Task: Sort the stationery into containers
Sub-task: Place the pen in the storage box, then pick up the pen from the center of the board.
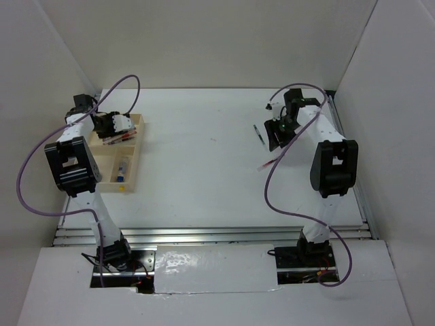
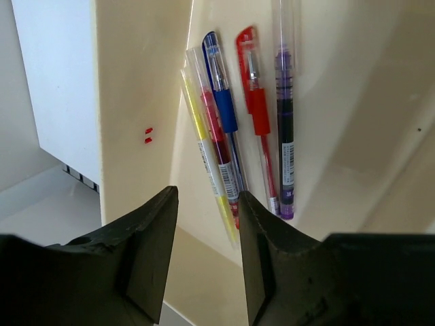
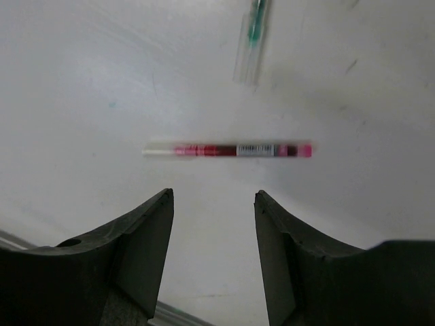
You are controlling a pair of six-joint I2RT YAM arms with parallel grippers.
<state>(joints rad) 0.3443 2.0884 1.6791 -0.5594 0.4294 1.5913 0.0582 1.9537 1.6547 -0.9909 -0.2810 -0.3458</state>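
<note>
The light-wood tray (image 1: 138,157) lies at the left of the table. My left gripper (image 1: 109,126) hangs over its far compartment, open and empty. In the left wrist view its jaws (image 2: 207,197) stand apart above the tray wall (image 2: 129,102), just short of several pens: yellow (image 2: 204,146), blue (image 2: 223,102), red (image 2: 256,112) and purple (image 2: 285,109). My right gripper (image 1: 275,138) is open and empty above the table. A red pen (image 3: 228,150) lies crosswise just beyond its jaws (image 3: 214,197), and a green pen (image 3: 253,34) lies farther off. The patterned rolls are not visible.
A small bottle with a blue cap (image 1: 122,170) lies in a nearer tray compartment. In the top view the green pen (image 1: 259,134) lies left of the right gripper and the red pen (image 1: 270,164) lies nearer the arm bases. White walls enclose the table.
</note>
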